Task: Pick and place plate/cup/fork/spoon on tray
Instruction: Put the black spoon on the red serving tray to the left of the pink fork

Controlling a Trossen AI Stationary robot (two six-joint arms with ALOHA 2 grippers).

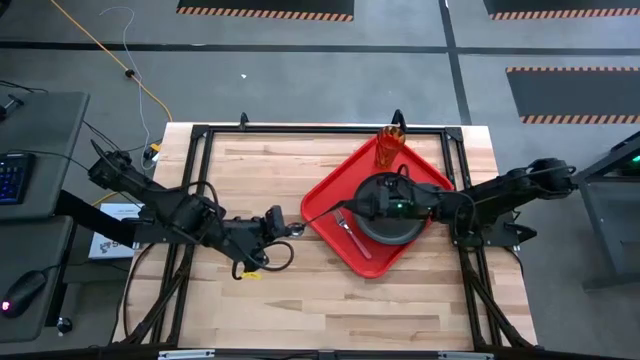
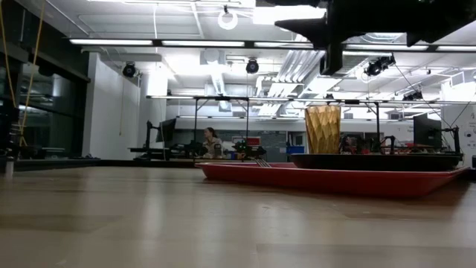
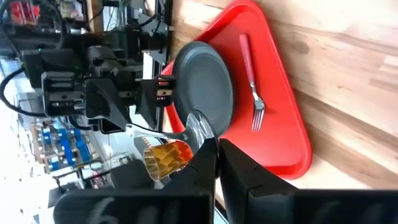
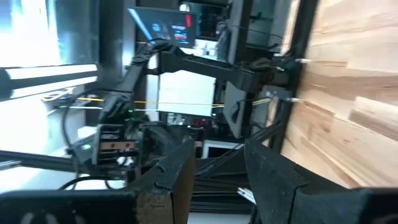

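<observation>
The left tool (image 1: 285,226) pinches the spoon (image 3: 163,131) beside the tray (image 1: 330,195); a thin grip could drop it early. The right tool (image 1: 362,203), fingers parted and empty, hovers over the plate (image 1: 388,232).

Wooden table (image 1: 250,300), red tray (image 1: 330,215) on it

A pale wooden table (image 1: 300,290) with a black metal frame (image 1: 300,128) stands on a grey floor (image 1: 300,80). Black mats edged with orange and black stripes (image 1: 265,8) lie on the far floor. A yellow cable (image 1: 100,45) runs across it. A grey desk with a keyboard (image 1: 12,175) sits to the left. Beyond the table, a bright hall shows white ceiling pipes (image 2: 216,74), strip lights (image 2: 119,42), and a seated person (image 2: 212,143) at distant desks.
</observation>
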